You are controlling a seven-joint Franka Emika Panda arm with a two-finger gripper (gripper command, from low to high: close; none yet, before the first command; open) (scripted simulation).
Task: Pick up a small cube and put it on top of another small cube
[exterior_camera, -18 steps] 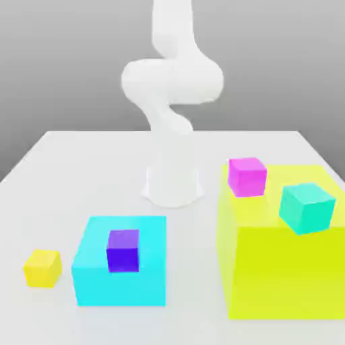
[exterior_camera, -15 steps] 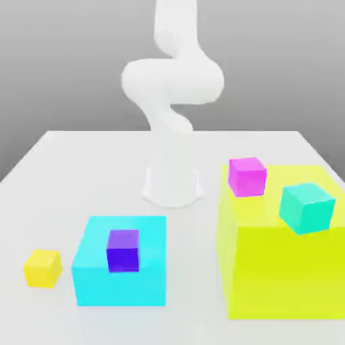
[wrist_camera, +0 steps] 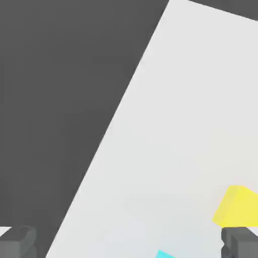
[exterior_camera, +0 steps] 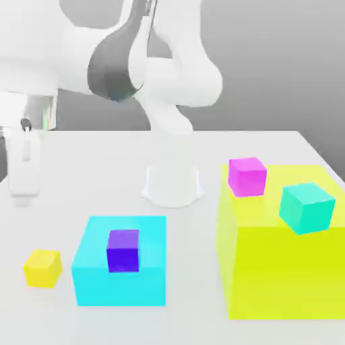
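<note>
1. Small yellow cube [exterior_camera: 43, 267] sits on the table [exterior_camera: 81, 162], near the front edge at the exterior view's left, resting free w/ nothing touching it. Hand view shows it too [wrist_camera: 237, 206], beside a dark fingertip [wrist_camera: 241, 243].
2. Gripper [exterior_camera: 22, 176] hangs at the exterior view's far left, above the table and well above the cube, pointing down. Jaws spread wide in the hand view, one tip at each lower corner, nothing btwn them.
3. Just beside the yellow cube, toward the exterior view's right: big cyan block [exterior_camera: 120, 261] w/ a small purple cube [exterior_camera: 123, 250] on top. A cyan corner [wrist_camera: 164, 254] also peeks into the hand view.
4. Farther right: huge yellow-green block [exterior_camera: 279, 263], carrying a magenta cube [exterior_camera: 247, 176] and a teal cube [exterior_camera: 307, 207], the teal one tilted at the block's top edge.
5. Robot base [exterior_camera: 173, 183] stands mid-table, behind the cyan block.
6. Open room: bare table around the yellow cube on its left, front and back; only the cyan block crowds its right side. Table's left edge runs close by, w/ dark floor beyond it in the hand view.
</note>
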